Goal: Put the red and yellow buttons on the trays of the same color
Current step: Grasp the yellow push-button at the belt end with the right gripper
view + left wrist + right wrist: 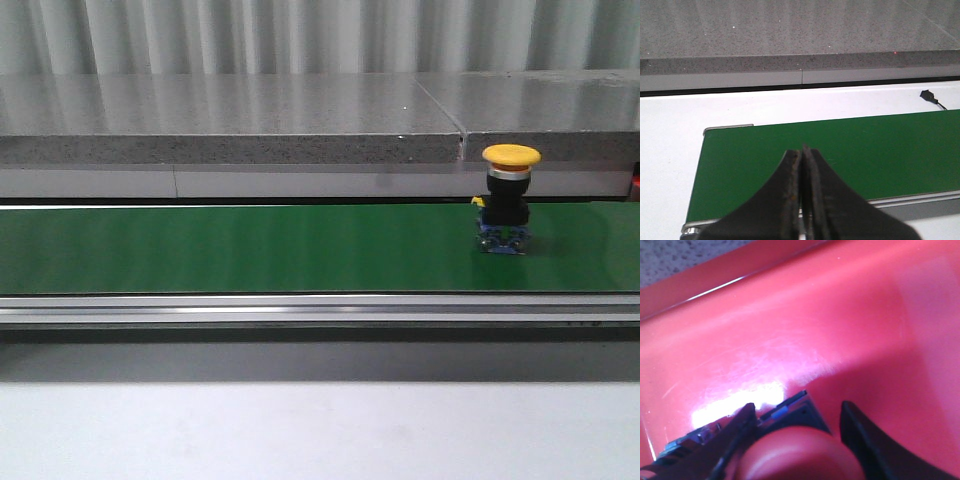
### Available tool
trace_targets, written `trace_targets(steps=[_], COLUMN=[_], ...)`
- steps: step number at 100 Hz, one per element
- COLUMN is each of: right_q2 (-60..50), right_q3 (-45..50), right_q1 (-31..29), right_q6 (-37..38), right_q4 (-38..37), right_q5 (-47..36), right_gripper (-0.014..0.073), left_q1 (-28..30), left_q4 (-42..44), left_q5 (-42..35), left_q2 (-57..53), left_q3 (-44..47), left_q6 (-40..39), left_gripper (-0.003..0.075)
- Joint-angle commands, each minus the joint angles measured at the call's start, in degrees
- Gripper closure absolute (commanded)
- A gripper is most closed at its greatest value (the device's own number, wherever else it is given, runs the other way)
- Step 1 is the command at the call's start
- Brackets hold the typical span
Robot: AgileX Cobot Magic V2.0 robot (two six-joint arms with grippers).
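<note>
Progress: roughly midway, judged. Front view: yellow button (510, 199) stands upright on green belt (250, 250) at 3 o'clock, unpicked; neither arm is visible. Left wrist view: left gripper (802, 165) closed, empty, over the belt. Right wrist view: right gripper (797, 415) spread open; red button (795, 450) between its fingers (865, 435), over red tray (815, 330); whether it rests there is unclear.

Red button (800, 452) between open hand (800, 427)

There are three push buttons in total: one with a yellow mushroom cap (510, 156), at the right of the front view, and two with red mushroom caps (800, 455), at the bottom of the right wrist view. There is one glossy red plastic tray (840, 325) and one long green conveyor belt (250, 248).
</note>
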Motion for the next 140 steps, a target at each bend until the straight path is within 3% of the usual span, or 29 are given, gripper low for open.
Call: trace_targets(steps=[1, 41, 51, 71, 78, 140], right_q2=[-3.7, -2.9, -2.9, -2.9, -2.9, -9.7], right_q3=[-2.0, -2.0, -2.0, -2.0, -2.7, -7.0], right_q1=[-0.1, -0.1, -0.1, -0.1, -0.2, -0.2], right_q6=[-0.6, -0.6, -0.6, -0.6, -0.6, -2.4], right_q4=[1.1, 1.1, 1.1, 1.1, 1.1, 1.2], right_q5=[-2.0, -1.6, -1.6, -2.3, -2.3, 1.5], right_gripper=[0.0474, 0.0450, 0.0368, 0.0104, 0.0067, 0.0065], left_q1=[-0.5, -0.5, -0.5, -0.5, -0.5, -0.5], left_q4=[-1.3, -1.3, -1.3, -1.3, -1.3, -1.3], left_q5=[-4.2, -4.2, -4.2, -4.2, -4.2, -4.2], left_q2=[0.3, 0.3, 0.3, 0.3, 0.3, 0.3], left_q3=[-1.5, -1.5, -1.5, -1.5, -1.5, -1.5], left_q6=[0.0, 0.0, 0.0, 0.0, 0.0, 0.0], left_gripper=[0.0740, 0.0740, 0.0740, 0.0740, 0.0740, 0.0740])
